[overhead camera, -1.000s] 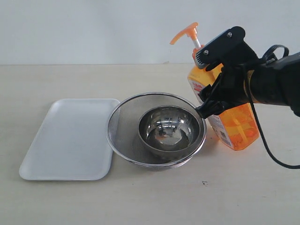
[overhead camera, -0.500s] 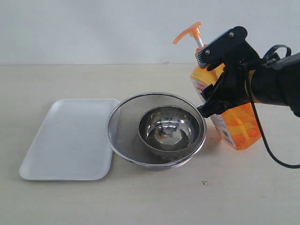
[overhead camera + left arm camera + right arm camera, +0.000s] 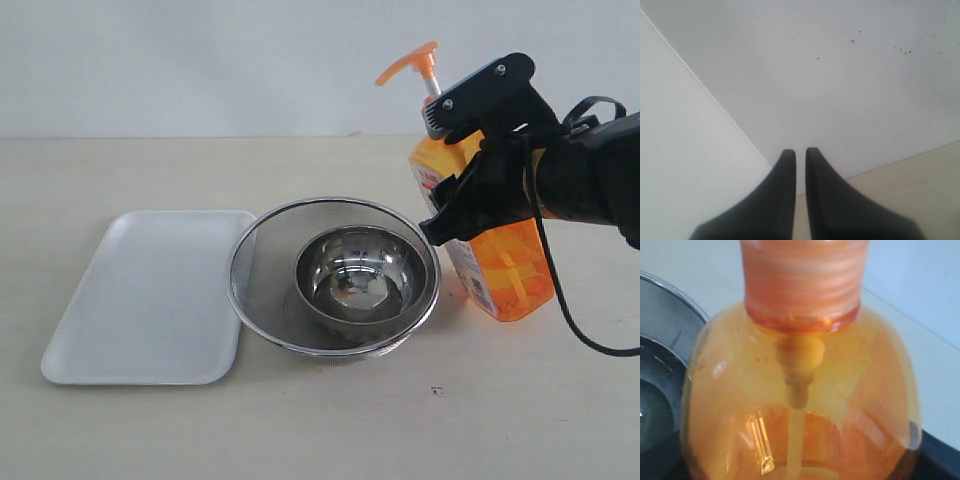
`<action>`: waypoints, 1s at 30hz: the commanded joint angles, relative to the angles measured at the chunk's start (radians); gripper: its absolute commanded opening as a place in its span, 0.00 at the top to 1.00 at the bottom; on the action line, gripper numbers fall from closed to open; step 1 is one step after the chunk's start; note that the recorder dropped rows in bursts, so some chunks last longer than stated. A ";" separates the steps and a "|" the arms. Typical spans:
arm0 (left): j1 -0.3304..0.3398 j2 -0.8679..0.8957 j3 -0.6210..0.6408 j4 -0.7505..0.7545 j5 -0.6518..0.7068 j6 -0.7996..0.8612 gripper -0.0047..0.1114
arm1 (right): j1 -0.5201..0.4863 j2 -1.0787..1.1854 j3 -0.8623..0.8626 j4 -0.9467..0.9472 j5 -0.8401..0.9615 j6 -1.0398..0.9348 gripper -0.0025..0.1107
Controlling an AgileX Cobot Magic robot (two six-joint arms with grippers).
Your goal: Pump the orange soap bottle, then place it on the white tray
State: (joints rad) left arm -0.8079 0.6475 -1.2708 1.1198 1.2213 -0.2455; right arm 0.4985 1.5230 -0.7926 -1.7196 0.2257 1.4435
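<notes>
A: Item one, orange soap bottle (image 3: 505, 265)?
B: Toward the desk's right edge, just beside the strainer (image 3: 262, 270). The right pincer (image 3: 435, 178) clamps its shoulder, probably to steady it for pumping. It leans less than a second ago.
A: Left pincer (image 3: 800, 152)?
B: Fingers drawn together, holding nothing.
A: White tray (image 3: 150, 290)?
B: Toward the desk's left edge, well apart from the bottle.

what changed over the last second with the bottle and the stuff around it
The right end effector, clamped on the bottle, shifted a little to the right and tipped the bottle nearer upright, though it leans still. The pump head moved right and slightly up. Nothing was let go. The tray, strainer and bowl stayed put.
</notes>
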 commanded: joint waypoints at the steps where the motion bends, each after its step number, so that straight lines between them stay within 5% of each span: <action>1: -0.002 -0.017 0.010 -0.001 0.000 -0.016 0.92 | -0.001 -0.013 -0.009 -0.025 0.032 0.001 0.98; 9: -0.002 -0.139 0.010 -0.182 -0.181 0.007 0.92 | -0.001 -0.013 -0.009 -0.025 0.032 0.016 0.98; 30: -0.002 -0.214 0.010 -0.185 -0.167 0.029 0.92 | -0.001 -0.016 -0.009 -0.025 0.053 0.022 0.98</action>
State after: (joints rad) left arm -0.8079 0.4384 -1.2662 0.9392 1.0629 -0.2185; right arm 0.4985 1.5230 -0.7926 -1.7196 0.2416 1.4751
